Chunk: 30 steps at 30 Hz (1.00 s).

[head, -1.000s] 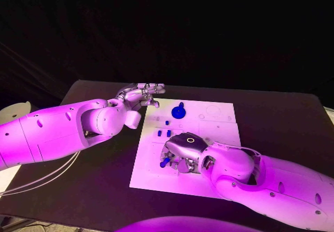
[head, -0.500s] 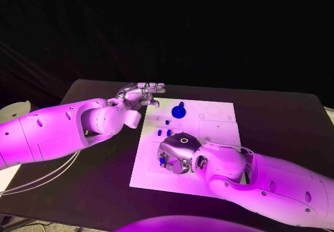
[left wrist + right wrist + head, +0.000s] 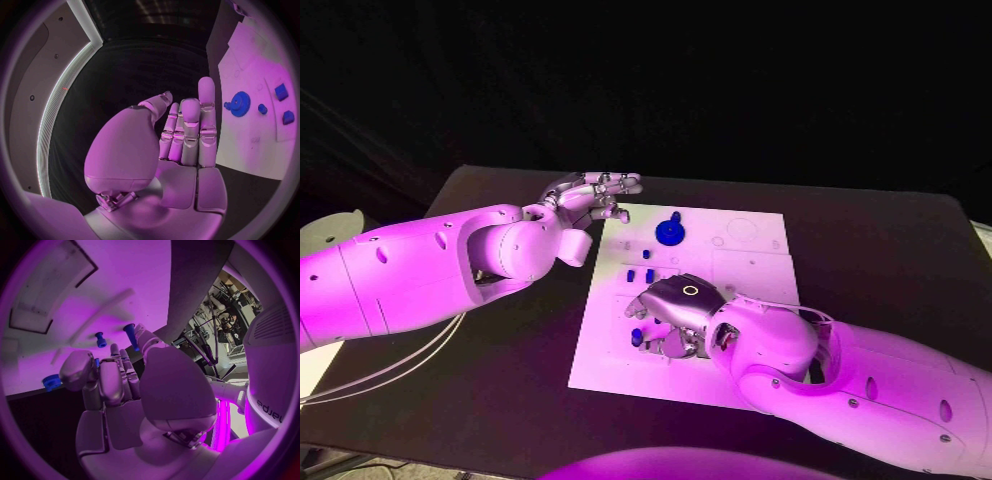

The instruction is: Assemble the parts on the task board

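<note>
The white task board [image 3: 747,262] lay in the middle of the black table [image 3: 891,240]. A blue gear [image 3: 671,233] sat near its far end, with small blue pegs [image 3: 639,274] a bit closer. The right hand [image 3: 671,318] was above the near part of the board, fingers opening over a small blue part [image 3: 636,338]; it seemed not to hold it, but I could not tell for sure. The left hand [image 3: 589,196] hung just beside the board's far left corner, fingers straight and close together, holding nothing.
</note>
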### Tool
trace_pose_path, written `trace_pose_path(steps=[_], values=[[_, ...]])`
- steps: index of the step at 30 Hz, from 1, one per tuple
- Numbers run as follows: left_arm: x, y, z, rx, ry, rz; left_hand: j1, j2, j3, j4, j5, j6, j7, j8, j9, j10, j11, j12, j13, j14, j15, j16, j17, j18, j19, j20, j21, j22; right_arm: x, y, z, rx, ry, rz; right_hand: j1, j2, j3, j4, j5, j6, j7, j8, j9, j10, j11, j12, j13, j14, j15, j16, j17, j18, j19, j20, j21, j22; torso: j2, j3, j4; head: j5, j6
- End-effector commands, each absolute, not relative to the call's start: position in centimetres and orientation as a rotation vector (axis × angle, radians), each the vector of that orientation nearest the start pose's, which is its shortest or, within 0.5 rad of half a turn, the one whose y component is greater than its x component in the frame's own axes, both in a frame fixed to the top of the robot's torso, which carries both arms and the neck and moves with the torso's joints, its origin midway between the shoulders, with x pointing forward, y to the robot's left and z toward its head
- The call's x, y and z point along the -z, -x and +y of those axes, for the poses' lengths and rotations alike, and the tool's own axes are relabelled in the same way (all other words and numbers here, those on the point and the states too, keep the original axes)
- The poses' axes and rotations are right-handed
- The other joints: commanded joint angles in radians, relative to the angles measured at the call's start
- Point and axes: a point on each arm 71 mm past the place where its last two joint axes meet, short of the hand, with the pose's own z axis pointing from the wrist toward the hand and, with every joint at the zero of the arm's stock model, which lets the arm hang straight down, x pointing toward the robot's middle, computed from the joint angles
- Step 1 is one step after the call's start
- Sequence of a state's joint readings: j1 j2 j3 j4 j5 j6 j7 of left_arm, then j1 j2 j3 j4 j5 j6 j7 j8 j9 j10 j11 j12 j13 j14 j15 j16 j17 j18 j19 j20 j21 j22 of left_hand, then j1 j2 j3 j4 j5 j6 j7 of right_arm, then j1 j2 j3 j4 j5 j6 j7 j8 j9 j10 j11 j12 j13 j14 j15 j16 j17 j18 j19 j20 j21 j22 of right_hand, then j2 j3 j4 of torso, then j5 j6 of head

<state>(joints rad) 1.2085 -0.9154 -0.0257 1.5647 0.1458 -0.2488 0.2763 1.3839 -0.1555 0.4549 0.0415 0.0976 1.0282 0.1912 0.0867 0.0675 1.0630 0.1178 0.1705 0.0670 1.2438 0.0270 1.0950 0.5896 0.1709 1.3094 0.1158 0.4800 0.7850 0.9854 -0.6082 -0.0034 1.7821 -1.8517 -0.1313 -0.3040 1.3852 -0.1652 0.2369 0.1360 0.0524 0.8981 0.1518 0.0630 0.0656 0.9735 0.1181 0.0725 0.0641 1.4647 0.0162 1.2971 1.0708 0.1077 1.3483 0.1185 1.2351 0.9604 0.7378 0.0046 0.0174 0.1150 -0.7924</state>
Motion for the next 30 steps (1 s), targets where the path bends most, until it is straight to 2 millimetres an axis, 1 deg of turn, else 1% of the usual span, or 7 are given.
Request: trace_pose_path(steps=[1,6,11,16,20,24,30], values=[[17.6,-48.3,23.0,1.584,1.337,1.479,0.000,0.001,-0.001,-0.006,0.006,-0.008,-0.001,0.001,0.000,-0.006,0.001,0.007,-0.001,-0.008,-0.002,0.000,-0.001,0.008,-0.006,0.000,-0.007,-0.001,21.6,-36.3,-3.5,-0.872,0.511,1.619,0.024,0.001,-0.035,0.010,0.003,-0.009,-0.002,0.000,0.001,-0.010,-0.003,0.011,0.001,0.021,0.005,-0.005,-0.003,0.008,-0.007,0.001,-0.005,-0.003,0.000,0.0010,-0.0008,-0.005,0.004],[17.6,-48.3,23.2,1.579,1.339,1.479,0.000,0.001,-0.001,-0.007,0.006,-0.008,-0.001,0.001,0.000,-0.007,0.002,0.007,-0.001,-0.008,-0.002,0.000,-0.001,0.008,-0.006,0.000,-0.007,-0.001,20.1,-36.4,-5.9,-0.921,0.404,1.563,0.052,0.011,-0.060,0.022,0.004,0.021,-0.001,0.008,0.006,0.015,-0.010,0.033,0.005,0.018,0.001,-0.013,-0.018,0.008,-0.006,-0.001,-0.006,-0.006,0.000,-0.0003,-0.0054,-0.015,0.010],[17.6,-48.2,23.4,1.578,1.340,1.480,0.000,0.001,-0.001,-0.007,0.006,-0.008,-0.001,0.001,0.000,-0.007,0.002,0.007,-0.001,-0.008,-0.002,0.000,-0.001,0.008,-0.006,0.000,-0.007,-0.001,19.0,-37.5,-11.2,-0.906,0.168,1.649,0.069,0.045,-0.042,0.027,0.021,0.099,0.005,0.029,0.014,0.157,-0.030,0.098,0.014,0.017,-0.015,-0.018,-0.026,0.005,0.005,-0.010,0.003,0.008,-0.003,-0.0003,-0.0115,-0.033,0.018],[17.6,-48.1,23.3,1.582,1.339,1.483,0.000,0.001,-0.002,-0.007,0.006,-0.008,-0.002,0.001,0.000,-0.009,0.002,0.007,-0.001,-0.009,-0.002,0.000,-0.003,0.008,-0.006,0.000,-0.007,-0.002,18.8,-38.1,-16.8,-0.802,-0.059,1.757,0.034,0.036,-0.050,0.057,0.049,0.159,-0.023,0.052,0.019,0.371,-0.077,0.199,0.066,0.050,-0.049,0.066,0.107,-0.018,0.063,-0.040,0.086,0.142,-0.006,-0.0022,-0.0242,-0.054,0.026],[17.6,-47.9,23.2,1.588,1.337,1.490,0.000,0.001,-0.002,-0.007,0.006,-0.008,-0.002,0.001,0.000,-0.009,0.002,0.007,-0.001,-0.009,-0.002,0.000,-0.003,0.008,-0.006,0.000,-0.007,-0.002,19.4,-37.5,-20.1,-0.680,-0.159,1.840,-0.070,0.007,-0.120,0.120,0.174,0.182,-0.051,0.066,0.022,0.472,-0.105,0.321,0.170,0.050,-0.075,0.070,0.100,-0.026,0.083,-0.072,0.116,0.187,-0.006,-0.0025,-0.0343,-0.067,0.033],[17.8,-47.7,23.0,1.593,1.337,1.501,0.000,0.001,-0.002,-0.007,0.006,-0.008,-0.002,0.001,0.000,-0.009,0.002,0.007,-0.001,-0.009,-0.002,0.000,-0.003,0.008,-0.006,0.000,-0.007,-0.002,20.2,-36.4,-22.0,-0.544,-0.160,1.888,-0.115,0.031,-0.234,0.146,0.233,0.192,-0.068,0.100,0.043,0.442,-0.121,0.800,0.722,0.054,-0.089,0.105,0.148,-0.035,0.093,-0.084,0.140,0.224,-0.006,-0.0019,-0.0457,-0.078,0.035],[17.9,-47.7,23.0,1.593,1.338,1.503,0.000,0.001,-0.002,-0.007,0.006,-0.008,-0.002,0.001,0.000,-0.009,0.002,0.007,-0.001,-0.009,-0.002,0.000,-0.003,0.008,-0.006,0.000,-0.007,-0.002,20.8,-35.8,-22.7,-0.447,-0.109,1.903,-0.133,0.063,-0.311,0.153,0.233,0.187,-0.068,0.128,0.069,0.419,-0.117,0.954,0.926,0.058,-0.087,0.126,0.183,-0.035,0.095,-0.085,0.148,0.238,-0.009,-0.0032,-0.0520,-0.086,0.035]])
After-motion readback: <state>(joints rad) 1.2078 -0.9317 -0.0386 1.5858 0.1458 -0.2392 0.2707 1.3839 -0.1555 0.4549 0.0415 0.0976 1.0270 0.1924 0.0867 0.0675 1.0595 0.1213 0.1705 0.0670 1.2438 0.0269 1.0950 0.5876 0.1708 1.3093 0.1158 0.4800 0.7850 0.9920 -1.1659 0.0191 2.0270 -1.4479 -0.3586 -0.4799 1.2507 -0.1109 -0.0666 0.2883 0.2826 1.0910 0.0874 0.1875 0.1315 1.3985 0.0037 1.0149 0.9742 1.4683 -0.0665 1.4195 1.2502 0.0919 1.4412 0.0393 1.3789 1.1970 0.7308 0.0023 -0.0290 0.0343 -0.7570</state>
